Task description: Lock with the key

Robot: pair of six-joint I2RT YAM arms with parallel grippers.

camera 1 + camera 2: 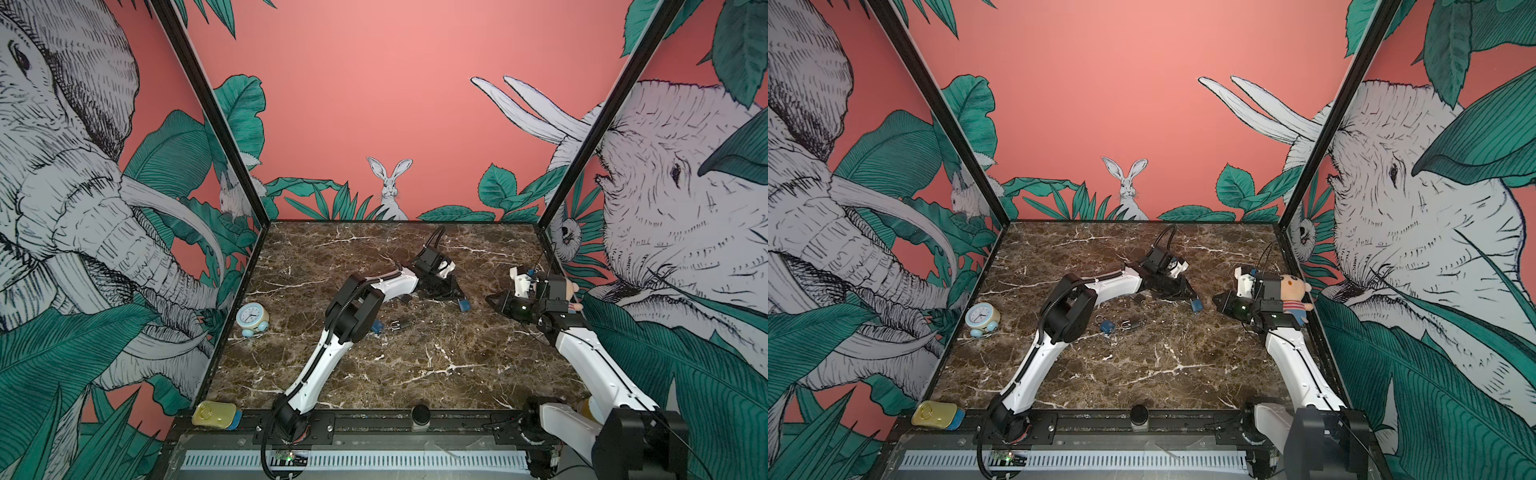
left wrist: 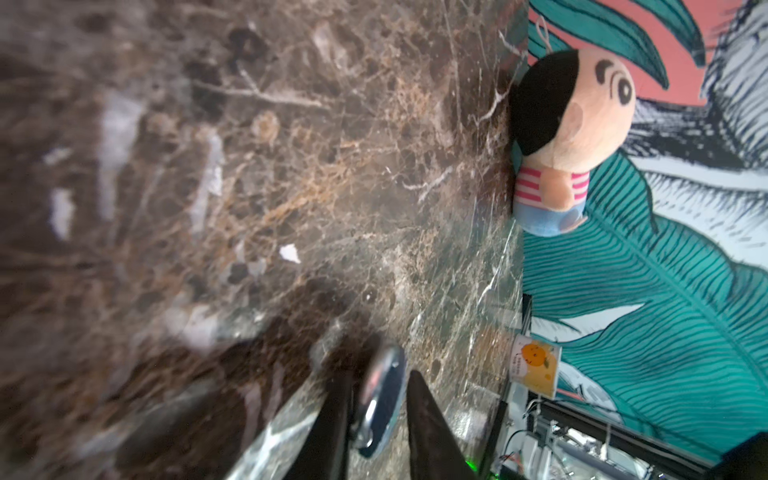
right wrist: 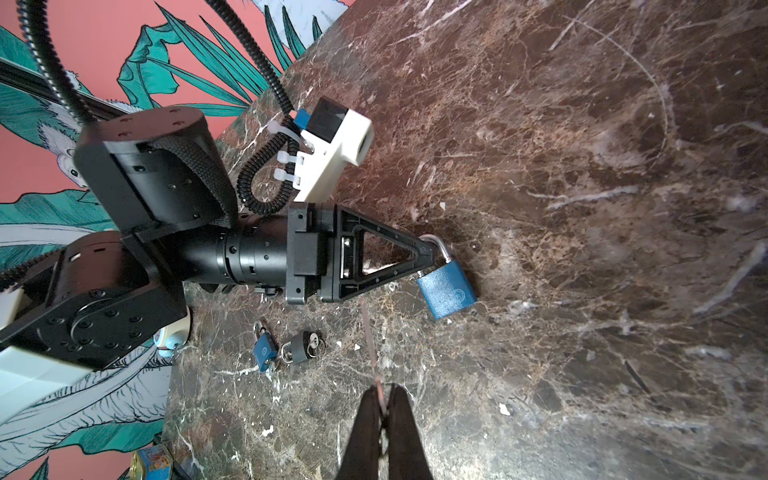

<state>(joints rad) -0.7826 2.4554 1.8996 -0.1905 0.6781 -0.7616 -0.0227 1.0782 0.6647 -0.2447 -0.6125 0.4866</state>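
Nearest the right wrist camera, the right gripper (image 3: pixel 384 401) is clenched on a thin reddish sliver that pokes forward. I take it for the key (image 3: pixel 372 349) seen edge-on. Ahead of it the large blue padlock (image 3: pixel 446 289) lies on the marble table (image 3: pixel 602 187). In a top view this padlock (image 1: pixel 464 305) sits at 9 o'clock from that gripper's tip, near but apart. A small blue padlock (image 3: pixel 264 351) and a small dark padlock (image 3: pixel 302 347) lie at about 8 o'clock of it, well apart, and are best left alone. Beyond the blue body, at its 11 o'clock, the left gripper (image 3: pixel 428 248) has its fingertips about the shackle (image 3: pixel 441 246). Whether they pinch it or stand loose around it I cannot tell.

The step, as I judge it, is bringing the key to the keyhole, which is hidden here. It calls for the shackle to be pinned firmly so the body cannot skate. The blade should line up with the body's long axis and enter slowly and straight. Then it turns with no sideways push.
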